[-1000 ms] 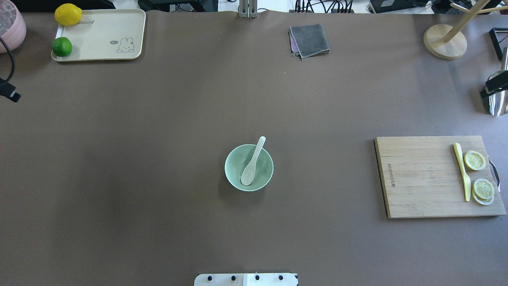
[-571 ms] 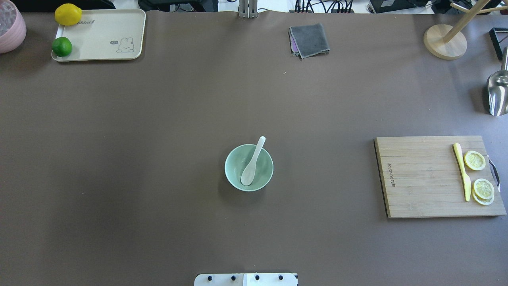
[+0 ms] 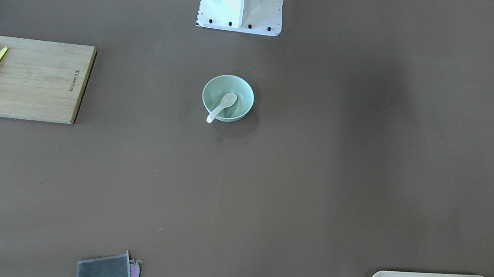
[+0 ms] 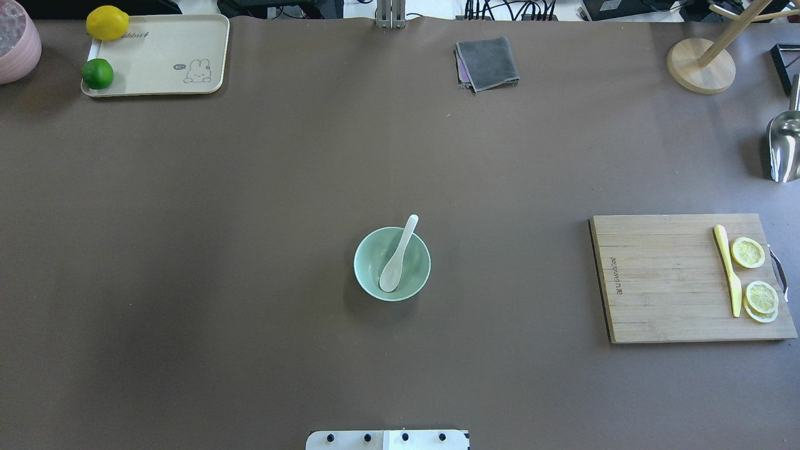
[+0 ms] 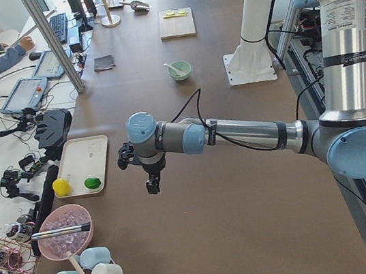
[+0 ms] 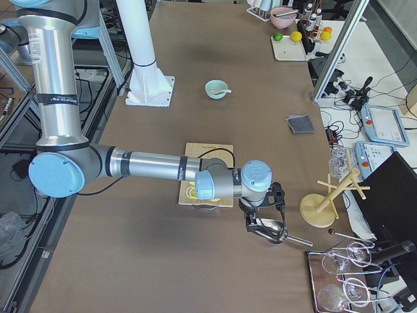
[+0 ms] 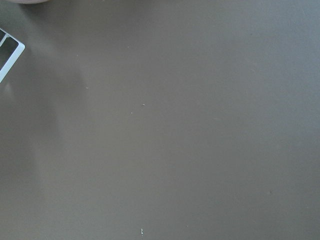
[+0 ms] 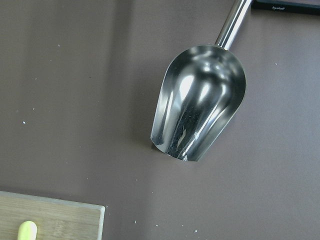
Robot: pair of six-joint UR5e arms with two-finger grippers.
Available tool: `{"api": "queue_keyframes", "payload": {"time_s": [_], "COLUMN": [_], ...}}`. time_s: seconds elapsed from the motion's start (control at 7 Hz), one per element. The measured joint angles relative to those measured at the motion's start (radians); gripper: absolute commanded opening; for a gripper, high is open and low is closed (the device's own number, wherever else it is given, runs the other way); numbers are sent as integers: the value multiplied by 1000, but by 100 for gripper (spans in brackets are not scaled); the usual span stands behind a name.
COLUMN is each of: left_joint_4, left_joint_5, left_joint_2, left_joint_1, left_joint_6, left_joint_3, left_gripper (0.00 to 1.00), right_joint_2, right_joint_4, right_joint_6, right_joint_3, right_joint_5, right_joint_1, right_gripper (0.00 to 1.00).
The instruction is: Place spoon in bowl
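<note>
Off to my left, the left gripper (image 5: 152, 183) hangs over bare table beside the tray (image 5: 86, 158); I cannot tell whether its jaws are apart. At centre, the spoon (image 4: 397, 256) lies in the bowl (image 4: 369, 253), scoop down inside, handle leaning over the far rim. Out right, the right gripper (image 6: 264, 225) hovers above a steel scoop (image 8: 199, 102), and I cannot tell its opening either. I judge the placing done, with nothing left to do.

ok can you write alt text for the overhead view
A white spoon rests in a mint-green bowl at the centre of a brown table, its handle over the far rim. A cutting board with a yellow knife and lemon slices sits at right; a tray with a lemon and lime at far left.
</note>
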Motion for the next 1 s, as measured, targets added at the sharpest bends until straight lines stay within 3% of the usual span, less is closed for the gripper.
{"api": "queue_keyframes", "payload": {"time_s": [0.57, 1.0], "left_joint_4": [2, 0], "left_joint_5": [-9, -9], "left_joint_2": [16, 34], "left_joint_1": [-48, -66], "left_joint_6": [47, 73], "left_joint_3": [59, 58], "left_gripper": [97, 97], "right_joint_2": [8, -12], "right_joint_4": [-49, -144], "right_joint_6": [-1, -1], "right_joint_3": [26, 129], "right_joint_5": [0, -6], "right_joint_1": [16, 24], "right_gripper": [100, 100]}}
